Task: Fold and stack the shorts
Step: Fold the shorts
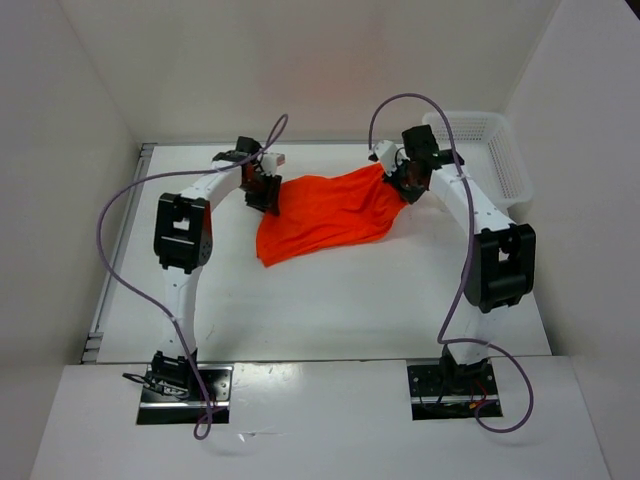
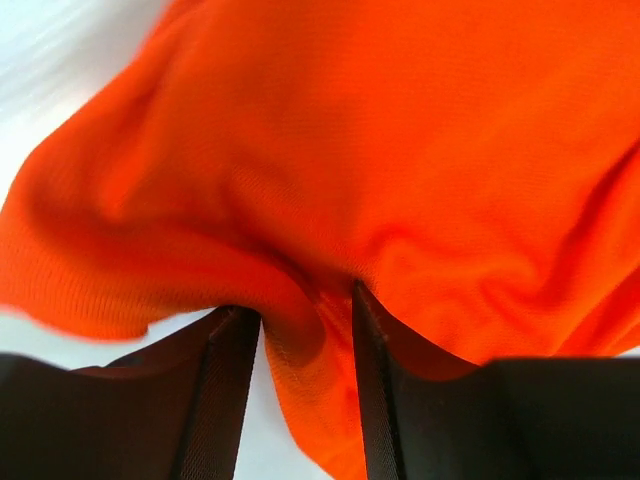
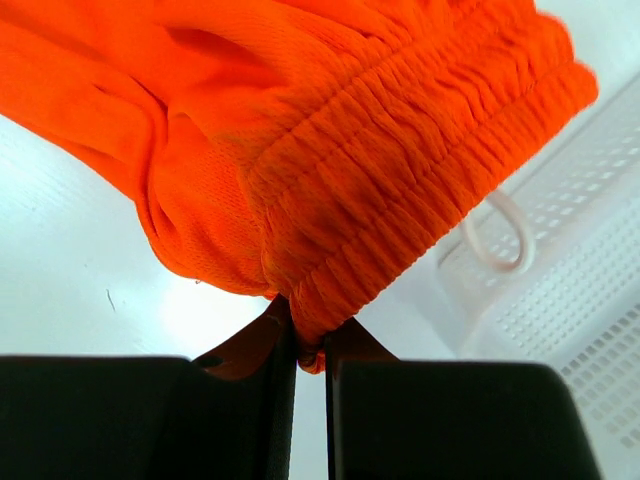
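White desk (image 1: pixel 330 300) and plain white walls surround the two arms, and between their jaws we see the pair of bright orange soft fabric shorts (image 1: pixel 325 215). The cloth is fine-knit, creased and loosely bunched, not flat. Its gathered, ribbed elastic waistband (image 3: pixel 400 200) shows in the right wrist view, with a loop of white drawstring (image 3: pixel 505 235) hanging just beyond it.

The shorts (image 3: pixel 300 130) narrow to a point at the right jaws, which are clamped on the edge of the waistband. The black fingers (image 3: pixel 250 420) stand almost together, with only the orange edge between them.

From there the garment widens toward the left jaws, so its long axis runs from one pair of jaws to the other. The waistband end points at the right jaws and the broad end at the left. One loose corner sags onto the desk on the near side of the left jaws.

In the left wrist view a fold of the shorts (image 2: pixel 400 170) sits between the dark fingers (image 2: pixel 215 400), which stand partly apart. We cannot tell whether they grip it.

Beyond the right jaws, just past the waistband, lies a white mesh plastic basket (image 1: pixel 500 150).
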Controlling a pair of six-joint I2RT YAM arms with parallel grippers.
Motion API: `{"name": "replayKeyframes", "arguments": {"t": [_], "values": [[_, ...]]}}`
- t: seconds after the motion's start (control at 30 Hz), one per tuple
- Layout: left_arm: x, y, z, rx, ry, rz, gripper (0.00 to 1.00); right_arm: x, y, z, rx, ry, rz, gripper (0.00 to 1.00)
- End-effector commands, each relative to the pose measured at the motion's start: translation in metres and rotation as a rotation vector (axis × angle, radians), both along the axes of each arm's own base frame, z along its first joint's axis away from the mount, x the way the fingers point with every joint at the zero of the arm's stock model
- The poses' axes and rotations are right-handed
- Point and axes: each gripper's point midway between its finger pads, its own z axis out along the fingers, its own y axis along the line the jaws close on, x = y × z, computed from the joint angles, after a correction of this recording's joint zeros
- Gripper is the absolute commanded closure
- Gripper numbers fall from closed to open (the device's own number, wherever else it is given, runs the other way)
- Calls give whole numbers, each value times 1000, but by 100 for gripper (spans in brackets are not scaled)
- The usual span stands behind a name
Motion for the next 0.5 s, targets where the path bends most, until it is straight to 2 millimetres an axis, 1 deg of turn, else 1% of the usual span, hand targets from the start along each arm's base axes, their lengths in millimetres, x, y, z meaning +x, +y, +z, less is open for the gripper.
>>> {"name": "replayKeyframes", "arguments": {"t": [0.0, 0.03, 0.07, 0.1, 0.13, 0.17, 0.23, 0.27, 0.3, 0.33, 0.37, 0.4, 0.43, 0.47], "values": [[-12, -44, -32, -10, 74, -96, 51, 9, 1, 60, 52, -129, -31, 100], [-11, -51, -37, -9, 75, -108, 51, 11, 4, 67, 81, -142, -47, 100], [-12, -61, -37, -8, 75, -128, 52, 9, 13, 67, 89, -139, -36, 100], [-2, -62, -36, -2, 51, -124, 52, 10, 18, 71, 88, -149, -39, 100], [-3, -68, -31, -2, 48, -136, 52, 9, 31, 72, 84, -152, -13, 100], [-1, -69, -34, -2, 49, -136, 52, 9, 39, 73, 94, -157, -4, 100], [-2, -64, -36, 22, 53, -127, 52, 13, 58, 70, 95, -159, 22, 100], [-1, -62, -37, 33, 50, -123, 52, 9, 74, 66, 78, -155, 52, 100], [-1, -57, -34, 59, 41, -112, 52, 11, 86, 67, 78, -168, 62, 100], [4, -50, -28, 63, 22, -94, 52, 11, 96, 64, 70, -164, 80, 100], [1, -47, -24, 71, 20, -91, 52, 9, 116, 51, 62, -138, 120, 100], [3, -34, -22, 71, 22, -66, 50, 11, 126, 53, 67, -147, 124, 100], [5, -27, -20, 79, 13, -50, 49, 9, 135, 47, 61, -132, 142, 100], [7, -20, -18, 88, 3, -35, 47, 10, 144, 34, 34, -114, 166, 100]]}}
